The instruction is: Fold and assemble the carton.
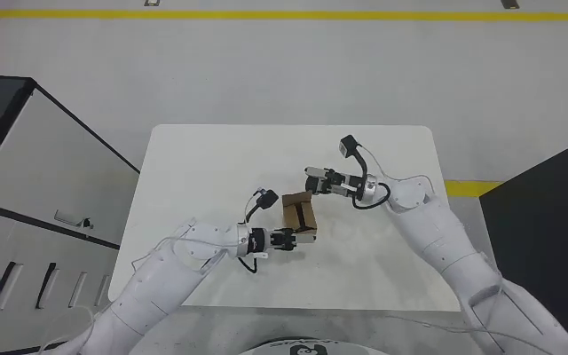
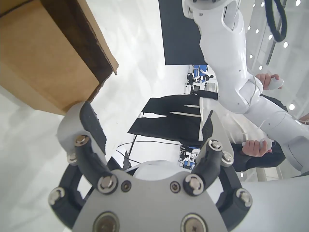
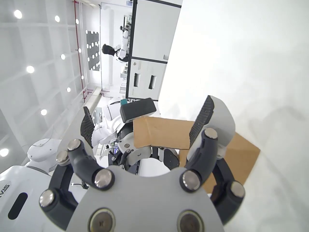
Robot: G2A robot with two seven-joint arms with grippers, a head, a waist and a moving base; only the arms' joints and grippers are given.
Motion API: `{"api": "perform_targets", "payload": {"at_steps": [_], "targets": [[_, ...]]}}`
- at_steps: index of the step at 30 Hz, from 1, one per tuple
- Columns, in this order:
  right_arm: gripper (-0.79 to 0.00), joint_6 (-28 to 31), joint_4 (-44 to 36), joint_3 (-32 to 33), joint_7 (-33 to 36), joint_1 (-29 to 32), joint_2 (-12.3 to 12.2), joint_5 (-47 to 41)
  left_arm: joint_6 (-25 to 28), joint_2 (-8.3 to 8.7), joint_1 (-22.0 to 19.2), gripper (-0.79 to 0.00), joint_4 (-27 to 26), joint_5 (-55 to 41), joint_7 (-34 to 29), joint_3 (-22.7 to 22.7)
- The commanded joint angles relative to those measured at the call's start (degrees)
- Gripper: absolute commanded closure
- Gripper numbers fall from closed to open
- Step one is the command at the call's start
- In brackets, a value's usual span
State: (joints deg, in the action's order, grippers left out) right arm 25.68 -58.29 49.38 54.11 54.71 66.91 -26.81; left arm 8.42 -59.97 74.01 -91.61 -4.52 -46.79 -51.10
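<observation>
carton (image 1: 299, 216) stands near the middle of the white table (image 1: 204, 160), partly formed, flaps loose. left gripper (image 2: 148, 112) sits at its near side, jaws spread, one pad (image 2: 91, 121) just beside a lower corner. right gripper (image 3: 147, 107) sits at the far side, jaws spread in line with a flap (image 3: 159, 131), pinching nothing. judgement: brace the body from one side and press the flap squarely along its crease, or the box may slide. table top smooth. grey floor (image 1: 284, 80), yellow line (image 1: 284, 15), cabinet (image 1: 53, 169) alongside.
</observation>
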Motion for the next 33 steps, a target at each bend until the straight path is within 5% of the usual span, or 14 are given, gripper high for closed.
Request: {"api": "perform_targets", "payload": {"at_steps": [1, 23, 33], "targets": [[-0.785, 0.1, 0.7, 0.0, 1.2, -0.1, 0.2, -0.9, 0.6, -0.01, 0.1, -0.785, 0.5, -0.1, 1.6, -0.6], [-0.785, -0.9, -3.3, 5.1, 3.0, 6.9, -1.3, -1.5, 4.0, -0.38, -2.1, -0.785, 6.0, -0.1, 7.2, -4.6], [-0.785, -1.9, -11.0, 10.9, 0.7, 11.3, -3.4, 3.3, 0.5, 0.56, 1.2, -0.785, 6.3, -0.9, 4.7, -8.1]]}}
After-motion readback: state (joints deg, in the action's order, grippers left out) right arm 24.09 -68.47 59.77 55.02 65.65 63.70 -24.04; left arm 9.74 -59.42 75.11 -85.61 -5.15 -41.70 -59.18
